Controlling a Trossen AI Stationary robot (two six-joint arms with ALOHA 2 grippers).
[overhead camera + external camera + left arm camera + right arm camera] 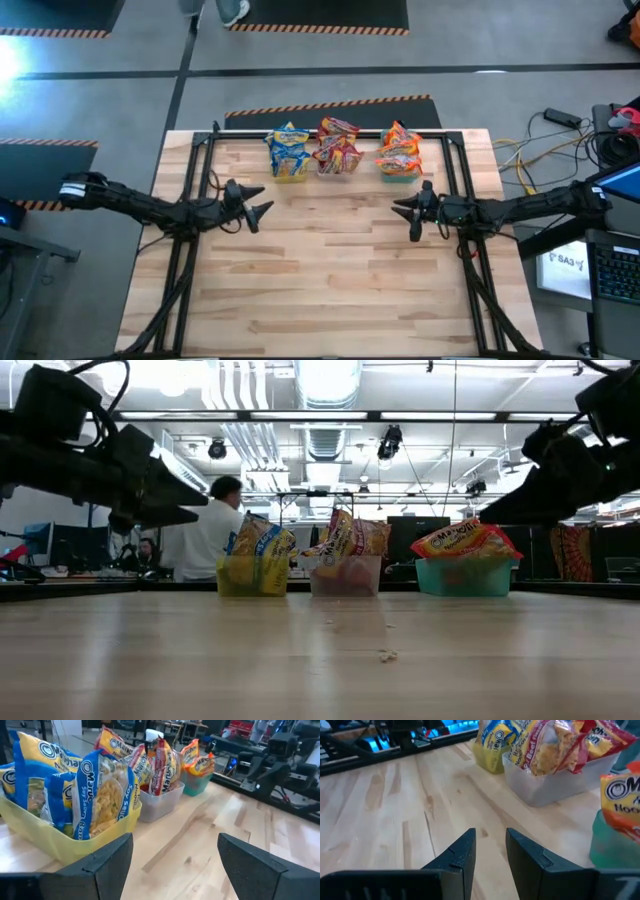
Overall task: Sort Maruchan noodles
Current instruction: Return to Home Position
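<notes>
The Maruchan noodles stand in three bins along the table's far edge. Blue-and-yellow packets (288, 148) fill the yellow bin (289, 176), red ones (337, 142) the clear bin (336, 168), and orange ones (400, 148) the green bin (398, 172). My left gripper (262, 203) hovers open above the bare wood, left of the middle and just short of the yellow bin (60, 845). My right gripper (404, 213) hovers right of the middle, just short of the green bin (615, 845). Its fingers (491, 837) stand a little apart with nothing between them.
Bare wood lies between the two grippers and toward the near edge, with a few crumbs (385, 655) on it. Black frame rails (190, 180) run along both table sides. Cables and a laptop (610, 260) lie beyond the right edge. A person in white (205, 530) stands behind the table.
</notes>
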